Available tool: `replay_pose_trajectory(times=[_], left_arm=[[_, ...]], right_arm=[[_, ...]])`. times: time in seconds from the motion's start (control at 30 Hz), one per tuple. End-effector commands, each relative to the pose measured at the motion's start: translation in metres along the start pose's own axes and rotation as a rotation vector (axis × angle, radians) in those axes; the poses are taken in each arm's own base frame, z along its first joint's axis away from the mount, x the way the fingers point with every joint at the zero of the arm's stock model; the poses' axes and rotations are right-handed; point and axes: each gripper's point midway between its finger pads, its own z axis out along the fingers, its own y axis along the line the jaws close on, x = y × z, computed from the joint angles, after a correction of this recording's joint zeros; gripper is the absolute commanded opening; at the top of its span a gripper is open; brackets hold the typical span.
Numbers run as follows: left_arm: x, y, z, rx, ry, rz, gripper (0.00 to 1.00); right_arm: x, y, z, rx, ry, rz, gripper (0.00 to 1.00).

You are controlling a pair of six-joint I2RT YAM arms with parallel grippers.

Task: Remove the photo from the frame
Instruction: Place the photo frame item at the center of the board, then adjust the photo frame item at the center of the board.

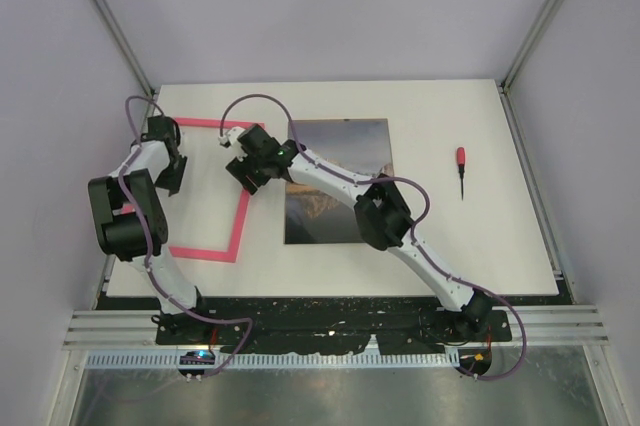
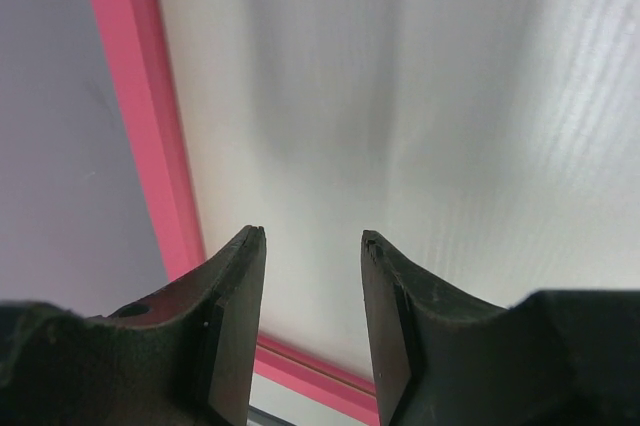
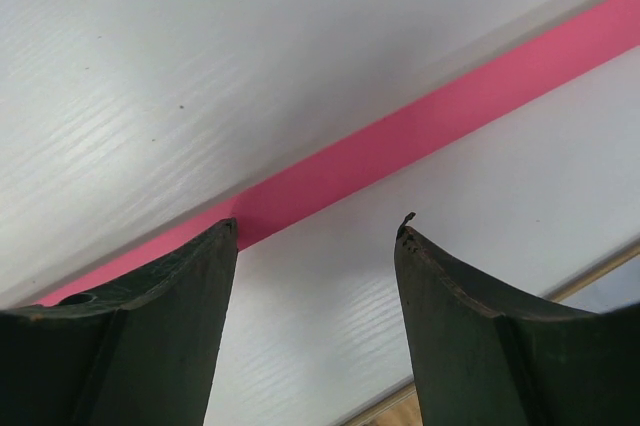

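The pink frame [image 1: 240, 226] lies flat at the left of the table, with bare white table showing inside it. The photo [image 1: 345, 141], a mountain mirrored in a lake, lies flat just right of the frame and outside it. My right arm crosses over the photo. My right gripper [image 1: 243, 174] is open and empty over the frame's right side, and the pink strip [image 3: 400, 141] runs just beyond its fingertips [image 3: 405, 231]. My left gripper [image 1: 172, 178] is open and empty at the frame's left side. Its wrist view shows the frame's corner [image 2: 140, 116] beside its own tips [image 2: 313, 236].
A red-handled screwdriver [image 1: 461, 171] lies at the right of the white table [image 1: 450, 106]. Grey walls with metal posts close in the back and sides. The arm bases sit at the near edge.
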Motion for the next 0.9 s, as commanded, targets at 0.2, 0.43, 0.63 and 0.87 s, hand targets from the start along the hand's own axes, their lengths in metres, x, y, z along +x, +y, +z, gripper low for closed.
replay_pose_trajectory(times=[0.2, 0.43, 0.63, 0.87], left_arm=[[-0.009, -0.06, -0.039, 0.062, -0.089, 0.13, 0.49], [-0.012, -0.094, -0.054, 0.042, -0.108, 0.285, 0.52], [-0.006, -0.119, -0.055, 0.062, -0.101, 0.366, 0.53], [0.001, -0.141, -0.062, 0.081, -0.098, 0.449, 0.53]], right_arm=[[-0.041, -0.035, -0.034, 0.121, -0.096, -0.037, 0.68], [-0.077, -0.041, -0.143, -0.004, -0.175, -0.017, 0.68], [-0.023, -0.069, -0.226, 0.032, -0.158, -0.089, 0.69], [0.06, -0.135, -0.303, 0.148, -0.149, 0.025, 0.68]])
